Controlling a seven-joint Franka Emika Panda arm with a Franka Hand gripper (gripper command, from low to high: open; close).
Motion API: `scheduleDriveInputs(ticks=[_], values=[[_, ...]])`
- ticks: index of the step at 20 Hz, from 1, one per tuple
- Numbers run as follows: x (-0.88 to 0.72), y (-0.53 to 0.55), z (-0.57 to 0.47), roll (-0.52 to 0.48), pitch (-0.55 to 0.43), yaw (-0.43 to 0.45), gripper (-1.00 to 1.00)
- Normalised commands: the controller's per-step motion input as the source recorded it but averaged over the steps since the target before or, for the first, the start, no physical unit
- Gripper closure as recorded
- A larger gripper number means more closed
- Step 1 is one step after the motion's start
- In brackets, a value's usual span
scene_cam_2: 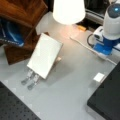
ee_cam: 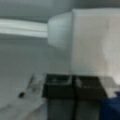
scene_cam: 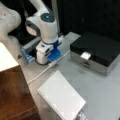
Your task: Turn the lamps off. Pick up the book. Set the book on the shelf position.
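Gripper of mine pressed shut on a white switch box, lamp lit at 12 o'clock, book propped, long axis 1 to 7 o'clock, open surface at 4 o'clock.

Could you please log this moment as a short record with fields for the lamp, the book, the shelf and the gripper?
lamp: lampshade glowing, so on
book: white spiral notebook propped tilted on a stand on the grey table, not held
shelf position: dark wooden top, a blue book in it
gripper: gripper fingers together, down at the table by a white block
other: black box with silver base at a front view's right
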Motion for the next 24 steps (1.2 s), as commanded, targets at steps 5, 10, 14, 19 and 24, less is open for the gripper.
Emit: scheduleDriveInputs(ticks=[5,10,14,19,24], values=[[-0.52,-0.16,-0.34,0.016,-0.399,0.014,1.00],[-0.56,-0.17,-0.40,-0.022,-0.391,0.011,1.00],[-0.63,-0.22,-0.42,-0.046,-0.379,0.014,1.00],[-0.65,-0.22,-0.29,-0.041,-0.316,0.020,1.00],[-0.57,-0.18,-0.08,-0.020,-0.249,0.030,1.00]])
